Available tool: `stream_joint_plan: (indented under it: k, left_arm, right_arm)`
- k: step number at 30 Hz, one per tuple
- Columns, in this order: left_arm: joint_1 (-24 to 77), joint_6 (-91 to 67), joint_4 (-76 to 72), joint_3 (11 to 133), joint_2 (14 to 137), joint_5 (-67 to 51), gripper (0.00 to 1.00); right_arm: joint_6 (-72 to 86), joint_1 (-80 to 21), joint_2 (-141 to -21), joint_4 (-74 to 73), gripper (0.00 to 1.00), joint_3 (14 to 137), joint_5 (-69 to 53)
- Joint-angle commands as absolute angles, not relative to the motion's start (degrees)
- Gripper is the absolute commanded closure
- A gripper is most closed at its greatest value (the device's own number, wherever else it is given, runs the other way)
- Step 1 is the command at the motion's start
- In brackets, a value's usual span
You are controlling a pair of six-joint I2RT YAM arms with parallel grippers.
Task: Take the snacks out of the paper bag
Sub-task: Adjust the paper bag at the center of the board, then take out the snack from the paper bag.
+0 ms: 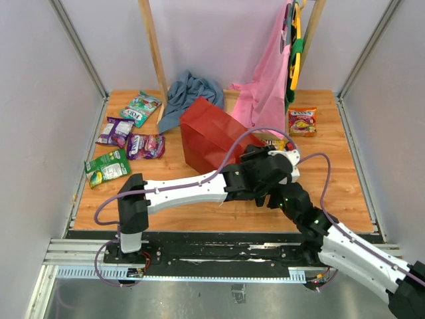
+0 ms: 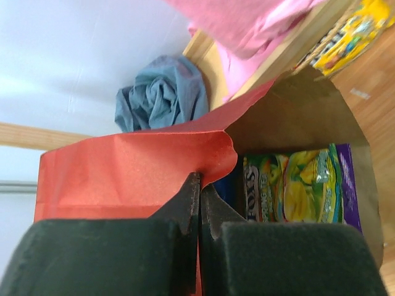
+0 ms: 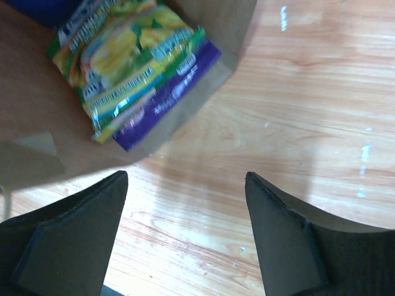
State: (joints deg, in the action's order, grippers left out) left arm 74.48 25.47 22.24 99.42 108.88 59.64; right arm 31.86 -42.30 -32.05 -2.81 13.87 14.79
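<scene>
Top camera looks down from behind; both wrist cameras closely face the paper bag (image 2: 123,172).

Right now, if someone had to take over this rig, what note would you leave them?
The left end effector is shut on the paper bag at its rim, holding the mouth open.
The right end effector is open and empty above the table, just outside the mouth.
Done: teal packet, purple packet, purple-pink packet and green packet lie at the table's left; orange packet far right; yellow packet beyond the bag.
Left: green-yellow packet in the mouth, with a dark blue item behind it.
</scene>
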Motion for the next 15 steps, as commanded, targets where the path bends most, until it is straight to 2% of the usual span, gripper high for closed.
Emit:
stream_joint_plan:
  k: [1, 8, 15]
  left_arm:
    - [71.91, 25.93, 19.05, 92.03, 101.56, 60.2, 0.99]
    - [68.49, 24.94, 17.92, 80.92, 89.05, 57.07, 0.99]
    - [63.71, 24.66, 19.98, 76.47, 81.62, 50.75, 1.0]
  right_arm:
    - [31.43, -42.02, -41.01, 5.23, 0.23, 16.97, 9.42]
    - [30.54, -42.5, -51.03, 10.49, 0.24, 21.23, 6.36]
    - [29.55, -44.81, -58.89, 14.52, 0.23, 25.33, 5.31]
